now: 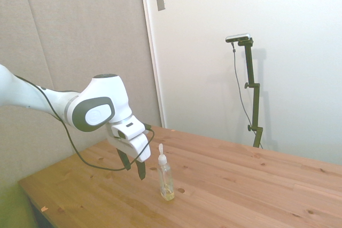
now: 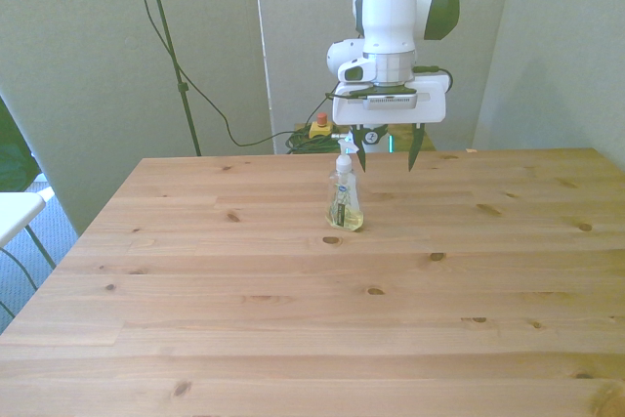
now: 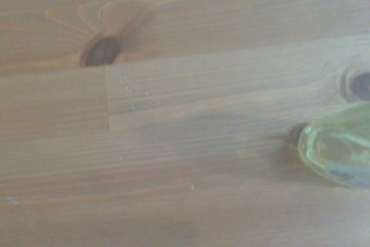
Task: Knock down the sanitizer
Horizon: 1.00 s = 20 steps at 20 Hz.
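On table (image 2: 488, 271), sanitizer (image 2: 344, 197) upright, just beside spread, empty jaws toward front view's left.

No readable text anywhere; sanitizer (image 2: 344, 197) label too small, print illegible.

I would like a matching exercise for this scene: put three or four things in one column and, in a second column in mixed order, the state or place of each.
Column 1:
1. sanitizer
2. gripper
3. table
4. dark knot

Column 2:
A. open, hanging just behind the bottle in the front view
B. seen close up in the wood in the wrist view
C. standing upright, yellowish liquid at its base
D. wooden planks, carrying the bottle

Pairs: 1-C, 2-A, 3-D, 4-B
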Motion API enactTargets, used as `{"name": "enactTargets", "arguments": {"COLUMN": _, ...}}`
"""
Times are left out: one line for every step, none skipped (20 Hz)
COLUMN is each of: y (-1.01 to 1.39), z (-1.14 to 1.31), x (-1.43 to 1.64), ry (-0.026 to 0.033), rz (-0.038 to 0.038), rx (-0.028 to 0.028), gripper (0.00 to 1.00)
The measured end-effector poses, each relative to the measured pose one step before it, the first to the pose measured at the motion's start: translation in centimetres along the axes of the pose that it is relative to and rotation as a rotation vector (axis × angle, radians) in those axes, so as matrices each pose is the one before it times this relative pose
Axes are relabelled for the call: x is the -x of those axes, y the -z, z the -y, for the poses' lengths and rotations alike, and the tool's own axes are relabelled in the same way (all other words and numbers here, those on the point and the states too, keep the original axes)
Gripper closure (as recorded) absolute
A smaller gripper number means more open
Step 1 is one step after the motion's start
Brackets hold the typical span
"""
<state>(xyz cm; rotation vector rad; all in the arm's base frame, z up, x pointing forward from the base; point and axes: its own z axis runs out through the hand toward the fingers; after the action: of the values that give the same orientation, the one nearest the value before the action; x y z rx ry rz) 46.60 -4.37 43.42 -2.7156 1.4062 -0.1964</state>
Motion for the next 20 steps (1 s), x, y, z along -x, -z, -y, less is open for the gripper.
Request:
{"name": "enactTargets", "arguments": {"y": -0.056, "z": 0.452, "x": -0.382, "ry": -0.00374, "rz": -0.00274, "rx": 0.00173, "gripper": 1.0}}
{"name": "enactTargets", "arguments": {"y": -0.14, "z": 0.409, "x": -0.358, "ry": -0.00491, "rz": -0.00203, "rx": 0.00365, "gripper": 1.0}}
{"name": "enactTargets", "arguments": {"y": -0.147, "z": 0.403, "x": -0.336, "ry": -0.00342, "rz": -0.00021, "rx": 0.00362, "gripper": 1.0}}
{"name": "enactTargets", "arguments": {"y": -0.148, "z": 0.361, "x": -0.261, "ry": -0.00215, "rz": 0.00055, "rx": 0.00159, "gripper": 1.0}}
{"name": "enactTargets", "arguments": {"y": -0.181, "z": 0.301, "x": -0.185, "ry": -0.0007, "rz": 0.00172, "rx": 0.00198, "gripper": 1.0}}
{"name": "enactTargets", "arguments": {"y": -0.166, "z": 0.201, "x": -0.096, "ry": -0.00012, "rz": 0.00152, "rx": 0.00192, "gripper": 1.0}}
{"name": "enactTargets", "arguments": {"y": -0.143, "z": 0.128, "x": -0.035, "ry": 0.00011, "rz": 0.00119, "rx": 0.00203, "gripper": 1.0}}
{"name": "enactTargets", "arguments": {"y": -0.103, "z": 0.02, "x": 0.018, "ry": 0.00036, "rz": 0.00072, "rx": 0.00211, "gripper": 1.0}}
{"name": "enactTargets", "arguments": {"y": -0.05, "z": -0.015, "x": 0.008, "ry": 0.00024, "rz": -0.00007, "rx": 0.00175, "gripper": 1.0}}
{"name": "enactTargets", "arguments": {"y": -0.043, "z": -0.053, "x": -0.005, "ry": -0.00199, "rz": 0.00037, "rx": 0.00109, "gripper": 1.0}}
{"name": "enactTargets", "arguments": {"y": -0.088, "z": -0.117, "x": 0.002, "ry": -0.00399, "rz": 0.00139, "rx": 0.00167, "gripper": 1.0}}
{"name": "enactTargets", "arguments": {"y": -0.139, "z": -0.158, "x": 0.009, "ry": -0.00403, "rz": 0.00206, "rx": 0.00246, "gripper": 1.0}}
{"name": "enactTargets", "arguments": {"y": -0.132, "z": -0.172, "x": -0.011, "ry": -0.00435, "rz": 0.0019, "rx": 0.00222, "gripper": 1.0}}
{"name": "enactTargets", "arguments": {"y": -0.099, "z": -0.154, "x": -0.009, "ry": -0.00563, "rz": 0.00158, "rx": 0.00185, "gripper": 1.0}}
{"name": "enactTargets", "arguments": {"y": -0.089, "z": -0.136, "x": -0.022, "ry": -0.00683, "rz": 0.00118, "rx": 0.00167, "gripper": 1.0}}
{"name": "enactTargets", "arguments": {"y": -0.044, "z": -0.118, "x": -0.049, "ry": -0.00572, "rz": 0.00052, "rx": 0.00089, "gripper": 1.0}}
{"name": "enactTargets", "arguments": {"y": 0.001, "z": -0.101, "x": -0.074, "ry": -0.00481, "rz": -0.00015, "rx": 0.00016, "gripper": 1.0}}
{"name": "enactTargets", "arguments": {"y": -0.012, "z": -0.121, "x": -0.108, "ry": -0.00519, "rz": -0.00092, "rx": 0.00042, "gripper": 1.0}}
{"name": "enactTargets", "arguments": {"y": -0.009, "z": -0.134, "x": -0.152, "ry": -0.00497, "rz": -0.00169, "rx": 0.00052, "gripper": 1.0}}
{"name": "enactTargets", "arguments": {"y": 0.011, "z": -0.125, "x": -0.177, "ry": -0.00514, "rz": -0.00119, "rx": -0.00041, "gripper": 1.0}}
